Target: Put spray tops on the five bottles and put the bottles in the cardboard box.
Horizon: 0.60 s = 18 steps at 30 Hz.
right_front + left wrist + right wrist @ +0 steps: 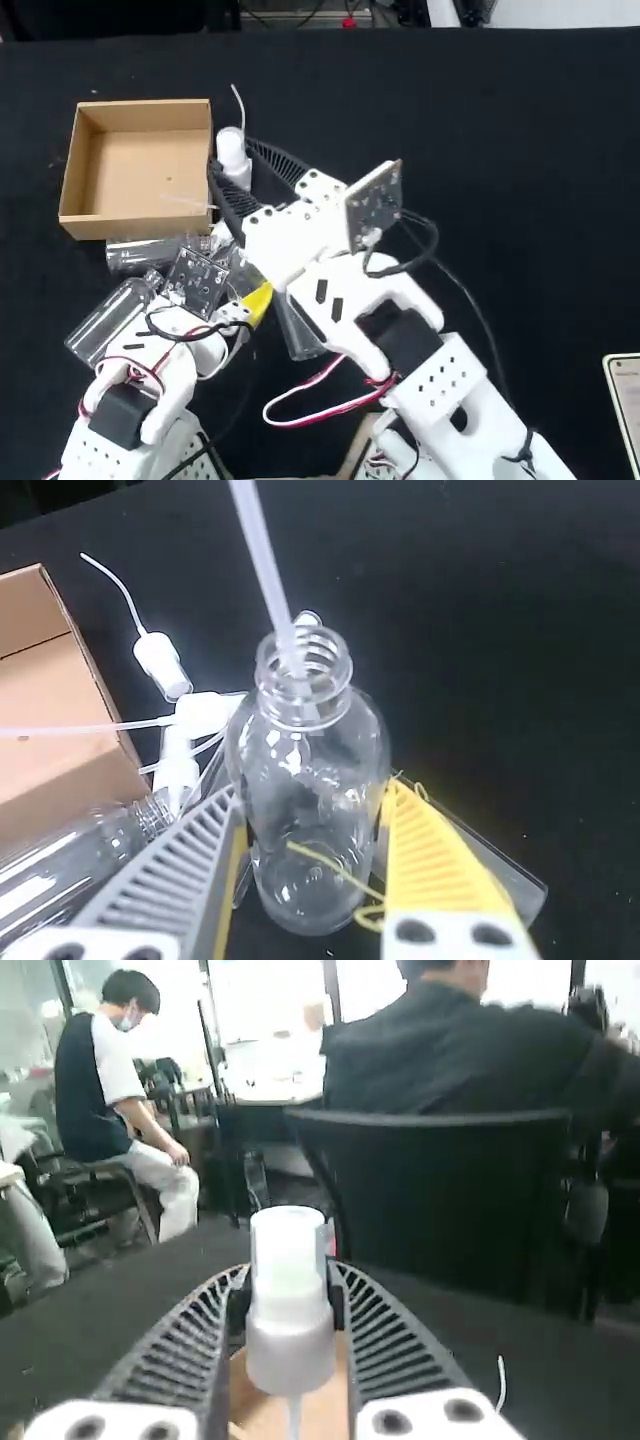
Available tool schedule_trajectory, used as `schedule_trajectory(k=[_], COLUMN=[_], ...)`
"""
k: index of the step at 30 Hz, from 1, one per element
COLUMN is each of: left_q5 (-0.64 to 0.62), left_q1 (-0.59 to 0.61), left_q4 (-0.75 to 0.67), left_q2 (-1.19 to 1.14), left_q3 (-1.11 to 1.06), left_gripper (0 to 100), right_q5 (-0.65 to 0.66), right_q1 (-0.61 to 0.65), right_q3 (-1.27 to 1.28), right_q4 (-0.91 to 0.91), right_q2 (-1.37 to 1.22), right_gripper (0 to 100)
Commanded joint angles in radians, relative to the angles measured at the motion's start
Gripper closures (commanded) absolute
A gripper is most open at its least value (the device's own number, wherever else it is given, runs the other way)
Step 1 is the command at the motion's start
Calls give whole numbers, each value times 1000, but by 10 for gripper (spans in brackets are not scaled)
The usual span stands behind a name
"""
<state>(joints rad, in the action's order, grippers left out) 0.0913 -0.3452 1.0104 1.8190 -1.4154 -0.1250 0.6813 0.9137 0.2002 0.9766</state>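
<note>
Both seem light: my left gripper (310, 798) clamps the slippery clear plastic bottle (305, 750) mid-body (thin walls); my right gripper (288, 1272) pinches the white plastic spray top (288, 1305).

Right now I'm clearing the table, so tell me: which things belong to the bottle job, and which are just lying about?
Job: cardboard box; bottle in the left gripper; spray top in the right gripper; spare bottles lying by the box; loose spray tops.
Lying about: white card at the edge of the table; black chair behind.
</note>
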Motion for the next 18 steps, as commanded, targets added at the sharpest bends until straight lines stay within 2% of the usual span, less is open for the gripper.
schedule_trajectory(k=[1,11,16,18], left_q5=[-6,-6,-6,-6], left_q1=[-12,-12,-12,-12], left_q4=[-28,-28,-28,-28], left_q2=[8,8,8,8], left_q3=[18,18,18,18], left_gripper=[924,925,926,927], right_q5=[-11,0,157,163], right_q1=[-18,-25,-23,-23], right_q3=[-1,217,328,357], right_q4=[-28,78,80,81], right_q2=[22,318,420,420], right_gripper=[977,977,974,973])
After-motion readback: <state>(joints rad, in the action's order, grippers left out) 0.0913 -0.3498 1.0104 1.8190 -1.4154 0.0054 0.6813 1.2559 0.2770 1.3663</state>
